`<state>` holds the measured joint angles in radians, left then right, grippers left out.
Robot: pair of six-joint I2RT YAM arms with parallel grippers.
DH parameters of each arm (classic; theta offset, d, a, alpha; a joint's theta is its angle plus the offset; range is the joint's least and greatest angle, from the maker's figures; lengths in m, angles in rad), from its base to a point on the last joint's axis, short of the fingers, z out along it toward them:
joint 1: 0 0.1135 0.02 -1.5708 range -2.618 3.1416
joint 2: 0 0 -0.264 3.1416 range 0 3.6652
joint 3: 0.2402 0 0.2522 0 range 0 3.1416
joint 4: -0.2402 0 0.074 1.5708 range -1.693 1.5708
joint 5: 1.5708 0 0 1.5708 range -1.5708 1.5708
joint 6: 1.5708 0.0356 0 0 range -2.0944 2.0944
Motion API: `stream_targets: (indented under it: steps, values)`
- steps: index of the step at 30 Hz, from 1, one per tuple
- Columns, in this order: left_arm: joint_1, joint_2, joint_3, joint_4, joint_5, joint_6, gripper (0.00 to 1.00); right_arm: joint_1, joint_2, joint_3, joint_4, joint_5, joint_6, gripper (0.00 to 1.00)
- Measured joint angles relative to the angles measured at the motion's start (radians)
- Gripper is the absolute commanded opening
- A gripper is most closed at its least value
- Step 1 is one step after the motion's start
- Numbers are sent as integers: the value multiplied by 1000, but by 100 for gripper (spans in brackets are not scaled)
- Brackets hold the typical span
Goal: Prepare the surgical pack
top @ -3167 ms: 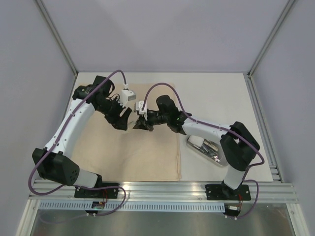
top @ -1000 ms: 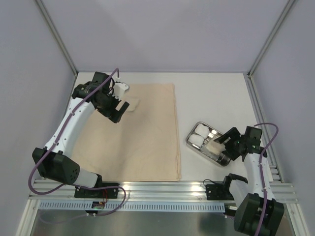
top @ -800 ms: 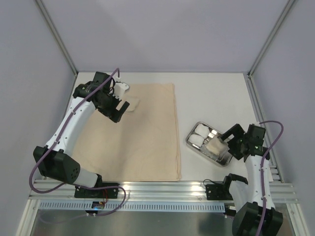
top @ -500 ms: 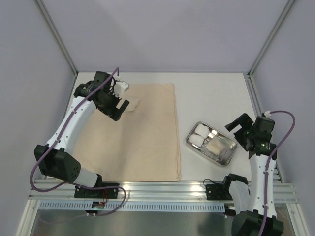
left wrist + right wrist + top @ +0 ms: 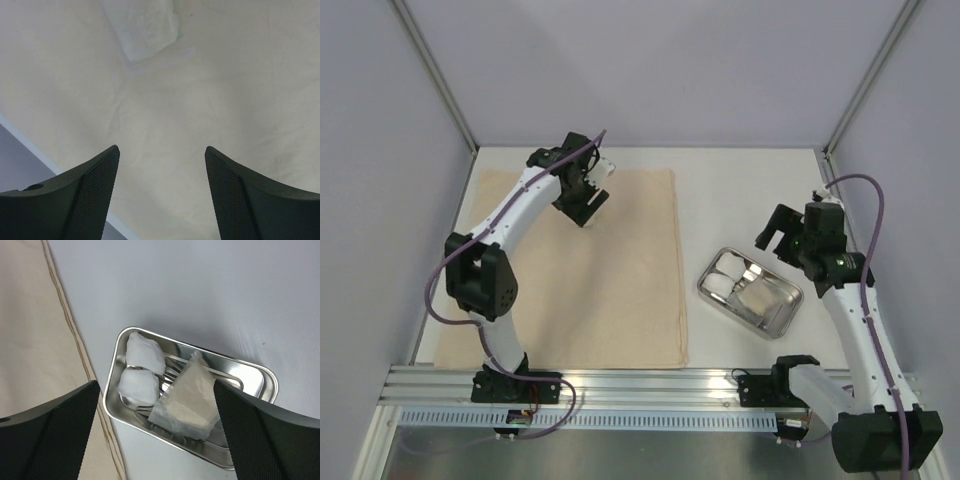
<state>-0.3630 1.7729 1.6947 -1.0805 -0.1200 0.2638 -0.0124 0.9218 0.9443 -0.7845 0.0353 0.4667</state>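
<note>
The beige cloth sheet (image 5: 600,290) lies flat on the surface (image 5: 750,190), left of centre. Just beside its right edge sits the steel tray (image 5: 778,303) (gauze squares (image 5: 144,352) and metal instruments (image 5: 172,372) inside). The right pincer (image 5: 775,232) hangs above the tray, jaws apart, empty. Farther back, the left pincer (image 5: 588,205) hovers over the cloth, jaws apart, empty.

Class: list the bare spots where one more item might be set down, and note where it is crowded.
Free: the cloth sheet, near half; the table beyond the tray. Crowded: the tray, full of gauze.
</note>
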Motion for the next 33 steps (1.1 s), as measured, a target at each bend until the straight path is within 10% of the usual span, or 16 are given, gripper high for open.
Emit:
stream_targets:
  steps: [19, 30, 33]
  values:
    - [-10, 569, 393, 128, -232, -188, 70, 155, 118, 17, 103, 5, -98, 100]
    - [80, 604, 380, 130, -66, -252, 72, 156, 102, 2, 109, -38, -105, 100]
    - [82, 613, 378, 123, -8, -261, 56, 156, 102, 2, 109, -53, -105, 100]
